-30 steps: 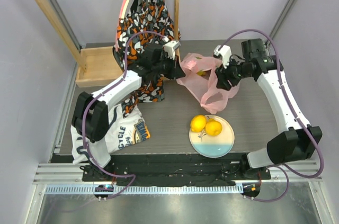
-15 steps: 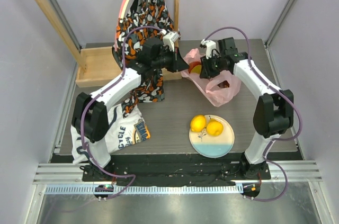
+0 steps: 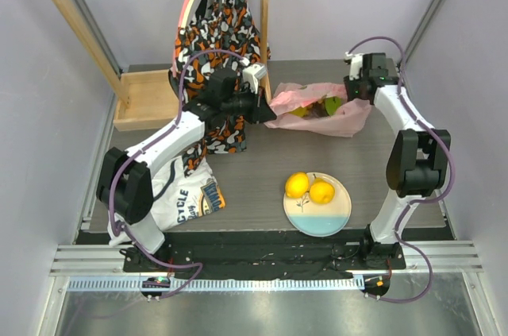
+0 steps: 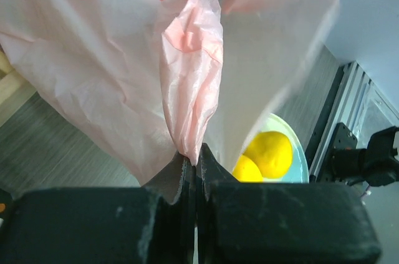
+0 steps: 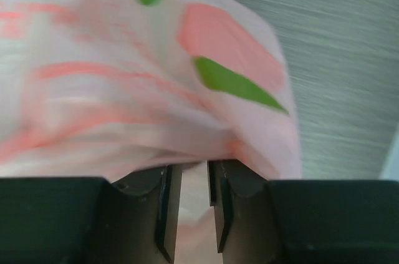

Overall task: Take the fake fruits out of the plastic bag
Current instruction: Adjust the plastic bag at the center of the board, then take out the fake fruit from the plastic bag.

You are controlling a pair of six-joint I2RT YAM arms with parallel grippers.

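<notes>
The pink plastic bag (image 3: 321, 110) is stretched low over the table between my two grippers. My left gripper (image 3: 266, 110) is shut on its left end; the left wrist view shows a bunched fold of the bag (image 4: 190, 89) pinched between the jaws of the left gripper (image 4: 194, 159). My right gripper (image 3: 357, 91), part open, pushes against the right end; in the right wrist view bag film (image 5: 124, 89) fills the narrow gap of the right gripper (image 5: 193, 176). Green (image 3: 333, 103), dark (image 3: 317, 110) and yellow (image 3: 298, 112) fruits show through the bag. Two lemons (image 3: 309, 188) lie on the plate (image 3: 317, 221).
A patterned garment (image 3: 214, 26) hangs from a wooden rack (image 3: 79, 26) at the back left, above a wooden box (image 3: 147, 102). A white printed shirt (image 3: 178, 197) lies at the front left. The plate's edge (image 4: 298, 151) shows beyond the bag in the left wrist view.
My right arm swung back and to the right against the bag's end, pushing the bag from a hanging pouch into a flat stretched strip. The left gripper kept its hold and barely moved.
</notes>
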